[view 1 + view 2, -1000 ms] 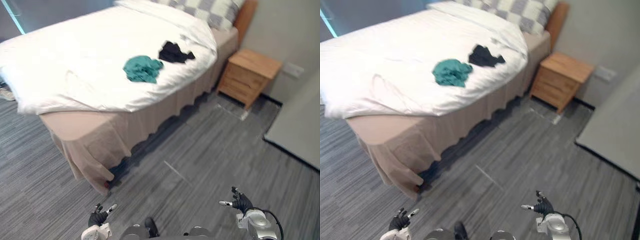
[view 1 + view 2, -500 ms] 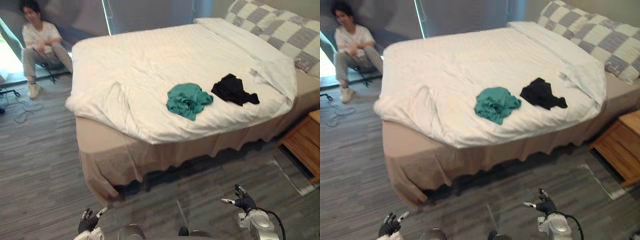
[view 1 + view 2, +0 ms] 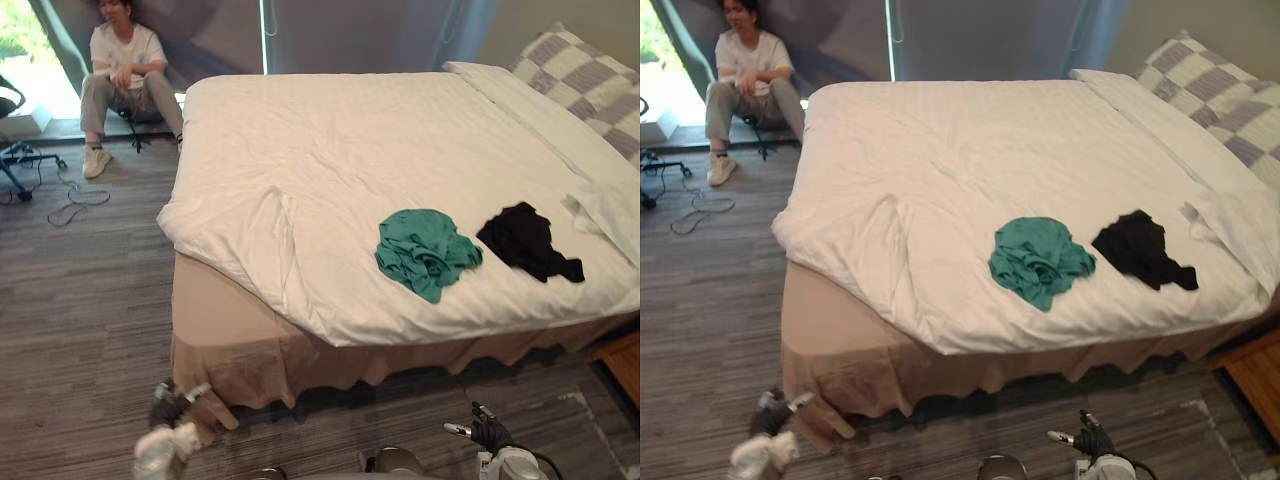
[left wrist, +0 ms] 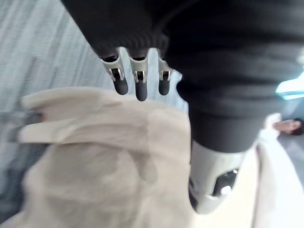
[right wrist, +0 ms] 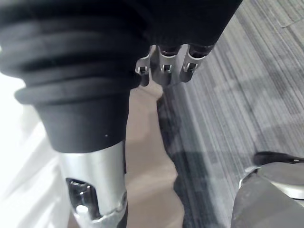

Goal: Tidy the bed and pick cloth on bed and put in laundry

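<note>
Approaching the bed [image 3: 330,140] is the step in hand, as I judge it: both hands hang low over the floor, well apart from any cloth.

- Left hand [image 3: 172,405] at 7 o'clock in the head view, near the bed's corner; its fingers [image 4: 141,89] are straight and apart, holding nothing.
- Right hand [image 3: 490,432] at 5 o'clock, fingers [image 5: 164,66] relaxed and empty.
- Crumpled teal cloth [image 3: 428,250] lies on the white duvet at about 1 o'clock from the robot, near the close edge. Crumpled black cloth [image 3: 525,240] sits just beside it at its 3 o'clock, not touching.

To do it well: close in square to the long edge by the teal piece, the nearer of the two. Reach from above, gather the bunched middle, and avoid pinching the duvet beneath (soft on soft, easy to snag). The duvet is rumpled at the 9 o'clock corner and will want smoothing.

Surface and room: tan bed skirt [image 3: 260,360] hangs to the grey striped carpet floor [image 3: 80,300]. Grey-and-white checked pillows [image 3: 585,80] at 2 o'clock. A person [image 3: 125,70] sits at 11 o'clock. Wooden bedside cabinet corner [image 3: 625,362] at 4 o'clock. I cannot spot a laundry basket.
</note>
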Available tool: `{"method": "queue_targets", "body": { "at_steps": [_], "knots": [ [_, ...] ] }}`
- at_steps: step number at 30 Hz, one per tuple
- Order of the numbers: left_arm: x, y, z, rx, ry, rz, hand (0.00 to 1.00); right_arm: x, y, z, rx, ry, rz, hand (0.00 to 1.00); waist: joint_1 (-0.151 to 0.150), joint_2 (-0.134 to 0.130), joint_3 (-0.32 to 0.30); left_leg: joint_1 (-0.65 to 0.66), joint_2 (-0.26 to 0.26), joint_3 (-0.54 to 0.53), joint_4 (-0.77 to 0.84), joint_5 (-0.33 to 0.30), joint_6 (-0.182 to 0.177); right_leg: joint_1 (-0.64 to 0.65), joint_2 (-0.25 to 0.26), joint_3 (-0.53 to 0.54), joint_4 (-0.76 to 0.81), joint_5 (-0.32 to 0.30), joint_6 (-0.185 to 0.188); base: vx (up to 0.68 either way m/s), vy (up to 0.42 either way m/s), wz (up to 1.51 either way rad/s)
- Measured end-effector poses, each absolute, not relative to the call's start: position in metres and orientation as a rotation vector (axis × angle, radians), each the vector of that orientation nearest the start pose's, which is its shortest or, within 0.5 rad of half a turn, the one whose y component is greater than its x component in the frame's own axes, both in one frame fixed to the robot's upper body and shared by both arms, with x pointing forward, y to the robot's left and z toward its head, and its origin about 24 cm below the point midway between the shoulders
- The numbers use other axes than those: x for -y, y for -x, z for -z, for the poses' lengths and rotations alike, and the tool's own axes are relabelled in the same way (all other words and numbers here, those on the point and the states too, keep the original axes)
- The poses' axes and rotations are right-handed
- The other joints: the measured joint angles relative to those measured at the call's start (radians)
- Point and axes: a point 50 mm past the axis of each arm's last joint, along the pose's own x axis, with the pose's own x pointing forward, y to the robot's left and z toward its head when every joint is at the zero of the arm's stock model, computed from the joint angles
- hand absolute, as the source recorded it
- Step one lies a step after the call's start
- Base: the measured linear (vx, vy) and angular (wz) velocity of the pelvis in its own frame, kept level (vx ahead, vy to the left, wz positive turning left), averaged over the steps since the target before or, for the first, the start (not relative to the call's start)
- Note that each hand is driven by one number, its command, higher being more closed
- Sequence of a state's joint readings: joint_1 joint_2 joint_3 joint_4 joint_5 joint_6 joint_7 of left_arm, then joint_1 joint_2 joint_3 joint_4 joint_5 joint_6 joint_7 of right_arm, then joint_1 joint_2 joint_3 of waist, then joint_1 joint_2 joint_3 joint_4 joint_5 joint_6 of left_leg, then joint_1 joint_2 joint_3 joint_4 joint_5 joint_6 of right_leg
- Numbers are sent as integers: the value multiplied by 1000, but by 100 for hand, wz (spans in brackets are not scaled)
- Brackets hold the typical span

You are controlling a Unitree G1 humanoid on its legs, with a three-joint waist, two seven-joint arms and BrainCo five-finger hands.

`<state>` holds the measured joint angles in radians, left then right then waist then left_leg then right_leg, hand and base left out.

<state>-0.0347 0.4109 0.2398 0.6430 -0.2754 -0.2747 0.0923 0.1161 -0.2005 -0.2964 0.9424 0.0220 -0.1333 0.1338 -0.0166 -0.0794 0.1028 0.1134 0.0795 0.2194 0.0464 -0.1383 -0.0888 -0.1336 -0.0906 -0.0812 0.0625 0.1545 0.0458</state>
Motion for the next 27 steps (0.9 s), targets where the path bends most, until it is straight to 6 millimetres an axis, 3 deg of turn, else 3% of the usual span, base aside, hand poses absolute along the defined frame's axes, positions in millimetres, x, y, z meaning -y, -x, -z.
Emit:
{"method": "queue_targets", "body": {
  "at_steps": [1, 2, 3, 5, 9, 11, 15, 16, 18, 22, 24, 27],
  "knots": [
    [-324, -220, 6, -161, -111, -509, 0, 266, -111, 131, -866, 6, 280, 0, 13, 3, -7, 21, 9, 27, -4, -10, -14, 23, 2, -14, -3, -47, -5, 378, -236, -12],
    [-322, -225, -7, -84, -98, -524, 0, 267, -121, 125, -823, 20, 284, 0, 14, 53, -10, 30, 38, 76, 5, -17, -26, 41, 28, -15, -16, -52, -10, 284, -152, -21],
    [-323, -228, -15, -39, -71, -531, 0, 268, -122, 124, -814, 23, 285, 0, 10, 63, -10, 34, 43, 93, 6, -17, -27, 50, 33, -18, -25, -56, -14, 254, -86, -13],
    [-341, -232, -62, 231, 60, -635, 0, 268, -122, 123, -811, 30, 285, 0, 13, 86, -14, 62, 68, 151, 6, -19, -30, 100, 58, -24, -72, -60, -21, 202, -81, -1],
    [-380, -216, -123, 510, 98, -738, 0, 268, -113, 125, -835, 51, 297, 0, 21, 73, -37, 95, 82, 190, 6, -20, -33, 151, 75, -27, -112, -64, -27, 49, -23, 1],
    [-400, -203, -149, 593, 44, -773, 0, 265, -106, 126, -856, 57, 293, 0, 27, 61, -66, 79, 83, 205, 4, -35, -55, 156, 76, -29, -153, -64, -28, 3, -6, 6],
    [-405, -205, -169, 597, -78, -701, 0, 258, -95, 131, -914, 56, 260, 0, 37, 47, -87, 81, 87, 216, 5, -39, -59, 157, 75, -43, -154, -62, -30, -42, 1, 11],
    [-398, -219, -177, 568, -145, -621, 0, 258, -92, 132, -923, 54, 255, 0, 50, 43, -90, 79, 92, 234, 8, -44, -63, 161, 77, -43, -160, -59, -35, -113, -12, -3],
    [-385, -240, -179, 508, -227, -521, 0, 257, -92, 132, -924, 51, 244, 0, 55, 44, -91, 77, 97, 251, 24, -58, -70, 163, 77, -37, -161, -59, -37, -146, -25, -13],
    [-358, -271, -159, 351, -312, -369, 0, 254, -91, 131, -921, 52, 223, 0, 36, 69, -105, 78, 101, 295, 28, -58, -73, 151, 74, -35, -161, -57, -36, -57, -25, -14],
    [-337, -288, -131, 208, -345, -292, 0, 250, -84, 133, -931, 49, 210, 0, 12, 84, -109, 71, 109, 336, 26, -53, -82, 135, 75, -33, -160, -56, -35, -17, -29, -9],
    [-314, -304, -105, 96, -380, -231, 0, 242, -85, 135, -928, 11, 210, 0, 6, 87, -100, 40, 112, 371, 33, -46, -88, 90, 80, -5, -153, -38, -38, -8, -31, -28]
  ]
}}
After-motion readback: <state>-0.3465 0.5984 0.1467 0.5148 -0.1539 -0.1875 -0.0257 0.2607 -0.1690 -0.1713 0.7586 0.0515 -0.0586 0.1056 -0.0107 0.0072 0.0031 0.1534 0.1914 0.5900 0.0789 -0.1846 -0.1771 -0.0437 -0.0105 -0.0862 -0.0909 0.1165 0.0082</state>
